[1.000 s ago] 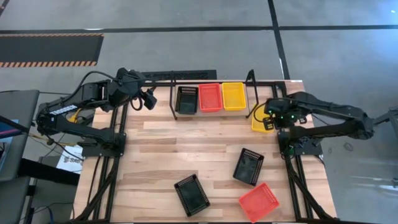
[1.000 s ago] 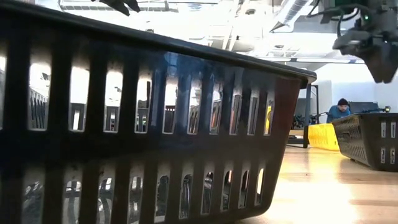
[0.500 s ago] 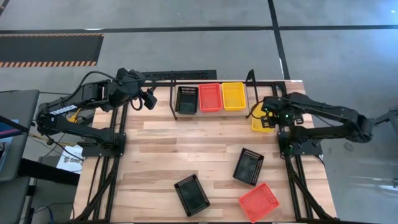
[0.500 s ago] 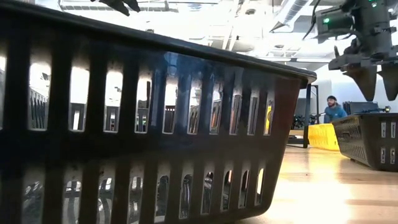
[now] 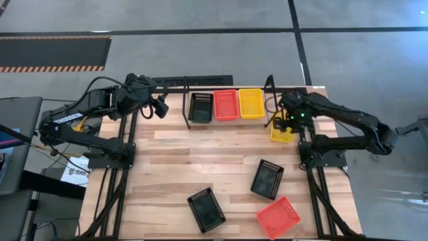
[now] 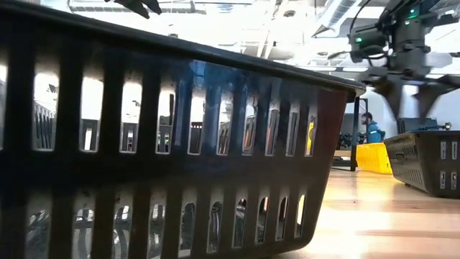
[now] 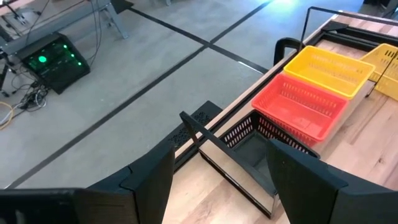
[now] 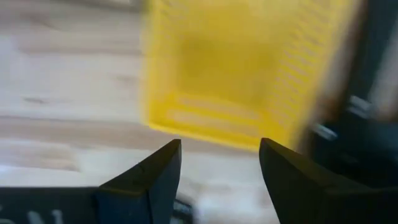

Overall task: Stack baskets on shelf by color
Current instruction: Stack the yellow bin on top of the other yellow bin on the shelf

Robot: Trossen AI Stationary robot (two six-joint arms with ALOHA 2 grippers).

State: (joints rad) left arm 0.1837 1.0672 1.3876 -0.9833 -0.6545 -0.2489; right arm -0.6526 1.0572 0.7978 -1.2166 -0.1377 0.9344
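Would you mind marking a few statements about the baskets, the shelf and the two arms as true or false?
1. The shelf holds a black basket, a red basket and a yellow basket side by side. True.
2. The right gripper is shut on a red basket. False: its jaws are open and empty, above a loose yellow basket at the table's right edge.
3. Two black baskets lie loose on the table. True; the other is nearer the front.
4. The left gripper is over the front of the table. False: it waits at the back left, facing the shelf, jaws open.
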